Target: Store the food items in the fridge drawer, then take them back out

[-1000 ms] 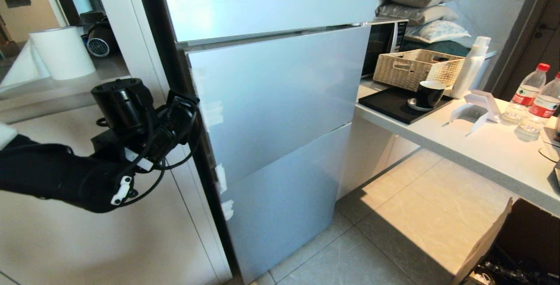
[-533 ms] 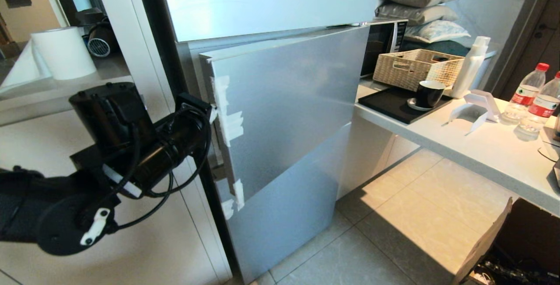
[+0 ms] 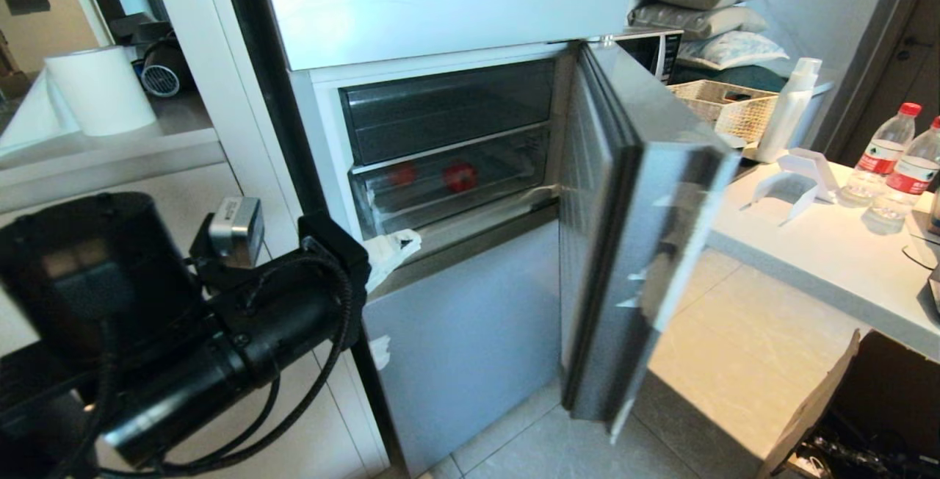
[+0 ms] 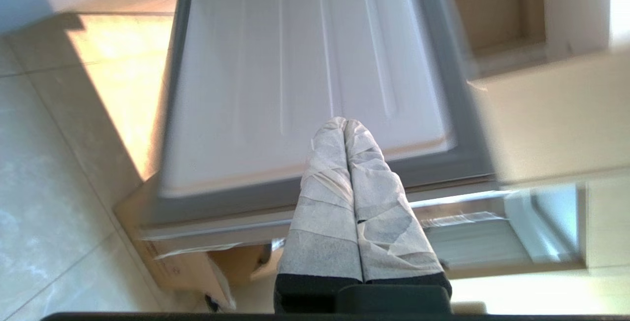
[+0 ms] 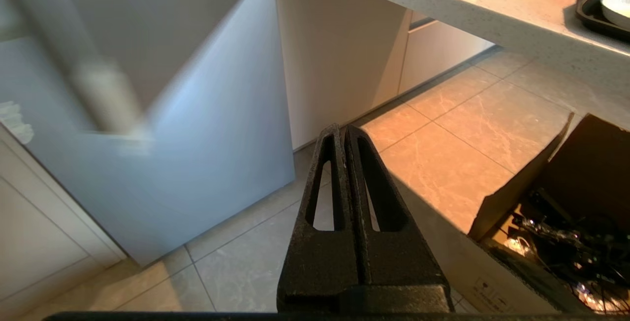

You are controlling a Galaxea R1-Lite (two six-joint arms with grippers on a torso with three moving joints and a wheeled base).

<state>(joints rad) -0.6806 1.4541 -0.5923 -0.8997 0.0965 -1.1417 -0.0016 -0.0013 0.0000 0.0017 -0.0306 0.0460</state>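
Two red food items (image 3: 460, 176) (image 3: 402, 173) show through the clear front of the fridge drawer (image 3: 507, 196), the lower of two drawers in the opened middle compartment. The drawer is pushed in. The compartment's door (image 3: 646, 244) stands swung wide to the right; its white inner side (image 4: 305, 75) fills the left wrist view. My left gripper (image 3: 407, 242) (image 4: 344, 123) has its white-taped fingers shut on nothing, just off the compartment's lower left corner. My right gripper (image 5: 343, 131) is shut and empty, pointing nearly level.
The open door juts out over the floor in front of the counter (image 3: 822, 258). Water bottles (image 3: 885, 152), a white bottle (image 3: 789, 108) and a wicker basket (image 3: 723, 104) stand on the counter. A cardboard box (image 3: 859, 420) sits on the floor at the right. A paper roll (image 3: 99, 89) rests on the left shelf.
The middle fridge door went from closed to swung wide open to the right, baring the two drawers and the red items. My left arm drew back toward the camera.
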